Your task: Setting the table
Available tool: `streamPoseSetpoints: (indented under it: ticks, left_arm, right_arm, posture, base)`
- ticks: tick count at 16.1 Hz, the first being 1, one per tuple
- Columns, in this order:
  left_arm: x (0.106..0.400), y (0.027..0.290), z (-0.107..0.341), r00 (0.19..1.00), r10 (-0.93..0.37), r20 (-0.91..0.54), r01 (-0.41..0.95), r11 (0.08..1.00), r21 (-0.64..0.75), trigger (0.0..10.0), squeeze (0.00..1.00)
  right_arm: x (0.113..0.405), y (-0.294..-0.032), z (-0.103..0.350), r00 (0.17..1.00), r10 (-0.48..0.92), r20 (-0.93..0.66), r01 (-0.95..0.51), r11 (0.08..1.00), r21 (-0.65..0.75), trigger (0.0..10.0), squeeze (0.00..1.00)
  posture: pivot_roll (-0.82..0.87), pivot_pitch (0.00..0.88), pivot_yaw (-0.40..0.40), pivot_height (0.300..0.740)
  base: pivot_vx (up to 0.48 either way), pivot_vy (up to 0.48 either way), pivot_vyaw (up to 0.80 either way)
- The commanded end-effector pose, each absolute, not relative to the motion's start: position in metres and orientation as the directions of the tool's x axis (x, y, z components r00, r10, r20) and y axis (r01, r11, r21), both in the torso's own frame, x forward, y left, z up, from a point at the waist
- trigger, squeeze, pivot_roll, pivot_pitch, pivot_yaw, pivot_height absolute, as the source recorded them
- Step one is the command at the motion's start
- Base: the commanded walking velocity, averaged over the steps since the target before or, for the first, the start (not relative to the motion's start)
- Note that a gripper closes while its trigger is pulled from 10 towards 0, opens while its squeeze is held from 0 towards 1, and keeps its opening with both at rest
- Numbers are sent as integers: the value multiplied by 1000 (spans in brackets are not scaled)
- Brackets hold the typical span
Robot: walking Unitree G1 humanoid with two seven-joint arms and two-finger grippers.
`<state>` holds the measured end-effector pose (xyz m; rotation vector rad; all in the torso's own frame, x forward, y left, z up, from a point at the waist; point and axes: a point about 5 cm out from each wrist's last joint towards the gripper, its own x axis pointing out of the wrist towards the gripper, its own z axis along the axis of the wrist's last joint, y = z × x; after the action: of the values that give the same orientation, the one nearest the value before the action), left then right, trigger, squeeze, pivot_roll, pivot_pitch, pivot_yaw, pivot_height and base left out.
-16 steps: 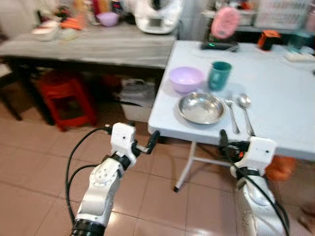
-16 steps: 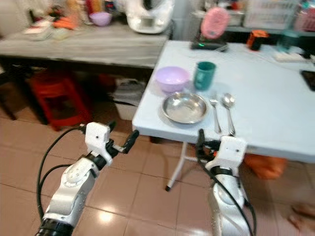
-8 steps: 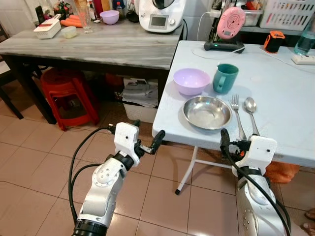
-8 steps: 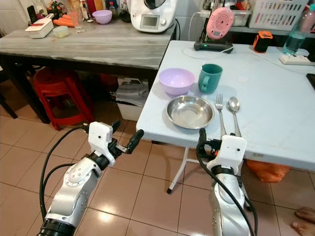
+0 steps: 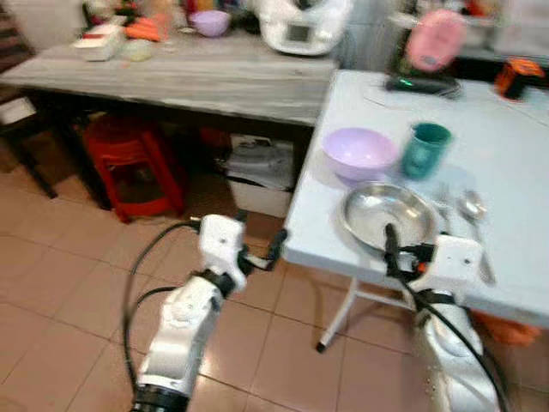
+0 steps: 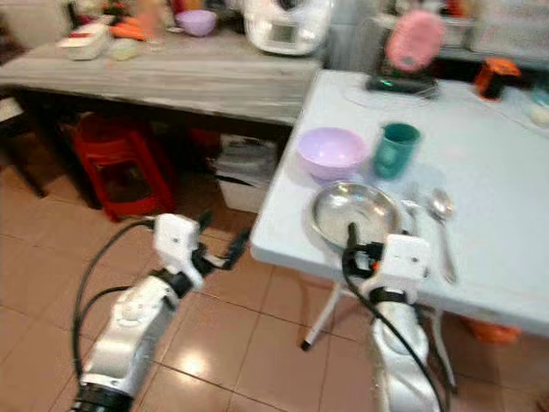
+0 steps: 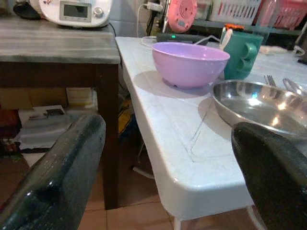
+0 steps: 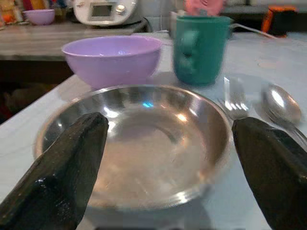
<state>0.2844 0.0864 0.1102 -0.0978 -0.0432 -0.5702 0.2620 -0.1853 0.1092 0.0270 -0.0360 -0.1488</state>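
Left gripper (image 5: 257, 249) jaws spread, off the white table (image 5: 515, 163)'s near-left corner | right gripper (image 8: 168, 143) jaws spread, facing the steel plate (image 8: 139, 139) | fork (image 8: 234, 93), spoon (image 8: 280, 103) right; bowl (image 6: 331, 150), mug (image 6: 397, 148) beyond | setting looked finished; next: check, back away.

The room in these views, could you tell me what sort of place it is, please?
Probably a home kitchen or dining corner: a white folding table set with a steel plate and lilac bowl, beside a counter carrying a kitchen appliance.
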Motion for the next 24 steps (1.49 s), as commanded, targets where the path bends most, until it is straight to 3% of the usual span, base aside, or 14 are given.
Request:
streamPoseSetpoints:
  ticks: [1,7,14,24]
  left_arm:
    - [284,94,110,851,-522,57,525,848,-72,10000,0]
    - [283,94,109,859,-509,60,512,854,-94,10000,0]
    - [280,94,105,846,-531,44,533,841,-91,10000,0]
    - [262,114,92,749,-661,-43,662,749,15,10000,0]
  right_arm:
    - [263,-180,114,990,-130,52,129,991,33,10000,0]
    - [263,-180,114,989,-137,49,136,991,22,10000,0]
    - [263,-180,113,990,-132,45,131,991,21,10000,0]
    - [266,-198,112,986,-167,13,166,986,10,10000,0]
  posture:
    - [-82,50,31,740]
    - [-86,48,30,740]
    - [-83,43,25,740]
    - [-84,62,22,740]
  base:
    - [296,0,0]
    - [234,0,0]
    - [0,0,-531]
    - [0,0,0]
